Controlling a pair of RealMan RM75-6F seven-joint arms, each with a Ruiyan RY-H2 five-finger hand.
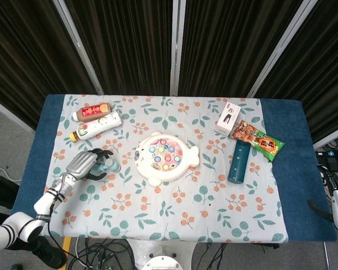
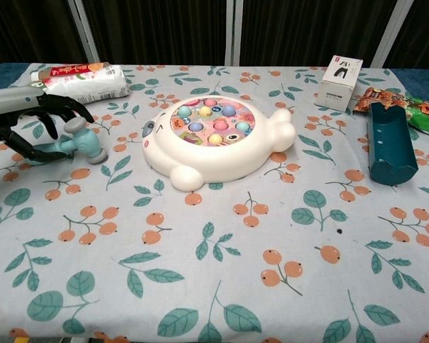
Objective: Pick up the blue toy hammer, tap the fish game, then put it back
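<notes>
The blue toy hammer [image 1: 110,165] [image 2: 82,141] lies on the cloth left of the white fish game [image 1: 166,157] [image 2: 218,139]. Its head points toward the game. My left hand [image 1: 84,165] [image 2: 25,118] hovers over the handle with its dark fingers spread in an arch, not clamped on it. My right hand [image 1: 337,197] hangs off the table's right edge, partly cut off by the frame, fingers apart and holding nothing.
Two bottles [image 1: 96,111] [image 1: 96,126] lie at the back left, one of them the bottle [image 2: 79,78] just behind my left hand. A white box [image 1: 229,117] [image 2: 339,82], a snack packet [image 1: 258,139] and a teal trough [image 1: 238,163] [image 2: 390,146] sit on the right.
</notes>
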